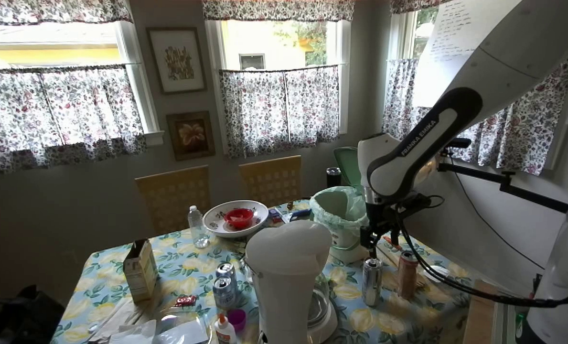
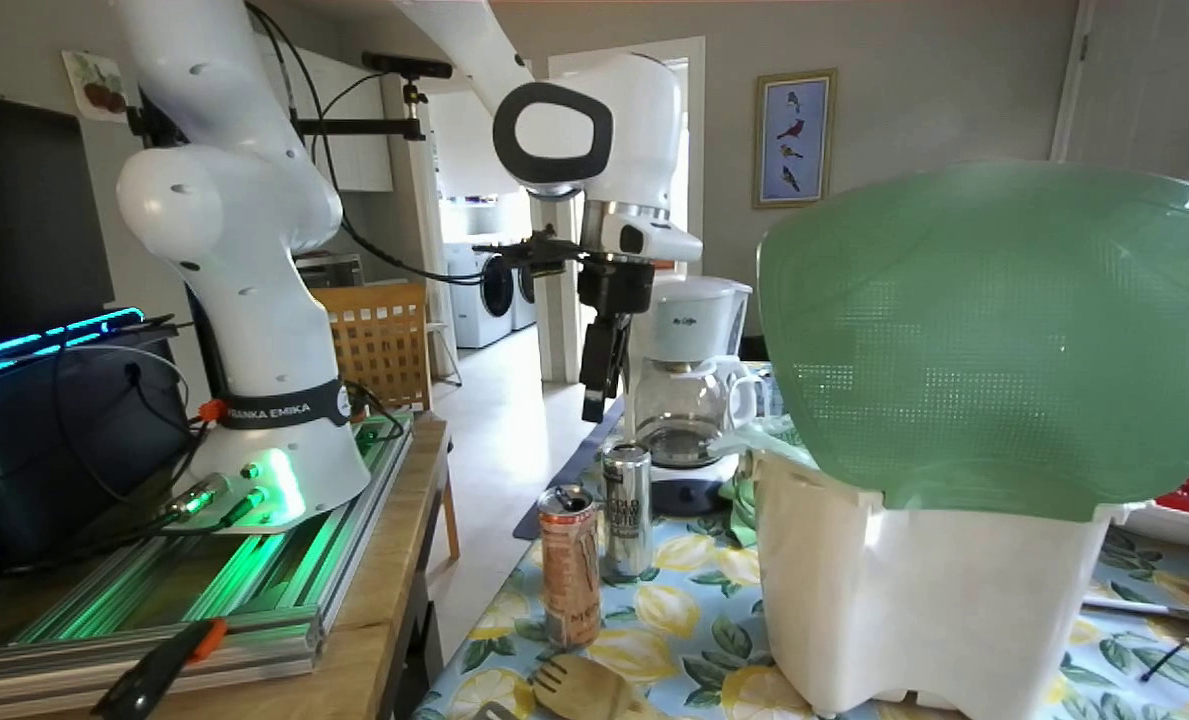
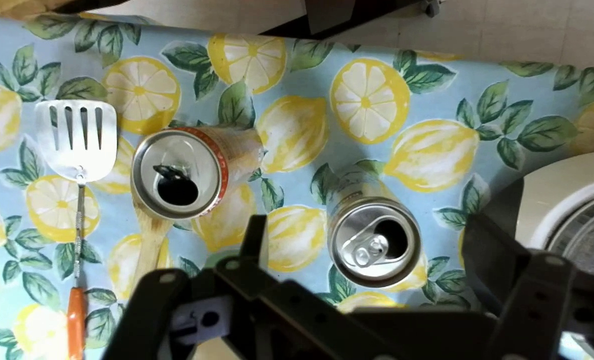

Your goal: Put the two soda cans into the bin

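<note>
A silver can and an orange-brown can stand upright on the lemon tablecloth, a little apart. Both also show in an exterior view, the silver can behind the orange-brown can. The bin, pale with a green liner and raised green lid, stands close by. My gripper is open and empty, pointing down above the silver can; it also shows in an exterior view. In the wrist view the silver can lies between the spread fingers, and the orange-brown can is left of them.
A white coffee maker stands near the silver can and also shows in the wrist view. A metal spatula and a wooden fork lie by the orange-brown can. Two other cans stand beyond the coffee maker.
</note>
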You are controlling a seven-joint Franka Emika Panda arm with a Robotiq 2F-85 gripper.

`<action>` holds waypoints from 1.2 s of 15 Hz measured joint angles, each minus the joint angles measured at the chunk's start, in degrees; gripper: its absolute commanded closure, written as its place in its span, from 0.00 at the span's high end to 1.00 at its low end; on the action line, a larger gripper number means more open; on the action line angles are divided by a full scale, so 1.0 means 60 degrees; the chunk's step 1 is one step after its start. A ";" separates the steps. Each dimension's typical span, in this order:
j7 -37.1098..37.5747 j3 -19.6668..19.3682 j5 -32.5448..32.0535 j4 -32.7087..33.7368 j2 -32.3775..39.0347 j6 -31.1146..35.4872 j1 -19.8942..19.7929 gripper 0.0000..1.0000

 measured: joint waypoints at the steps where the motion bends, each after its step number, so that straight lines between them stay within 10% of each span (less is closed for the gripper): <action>1: 0.0046 0.0000 -0.0155 0.0001 0.0167 0.0244 0.0000 1.00; 13: 0.0109 -0.0027 -0.0308 0.0149 0.1474 0.1809 0.0137 1.00; 14: 0.0109 -0.0040 -0.0308 0.0167 0.1548 0.1882 0.0163 0.75; 18: 0.0110 -0.0103 -0.0308 0.0275 0.1802 0.2021 0.0292 0.51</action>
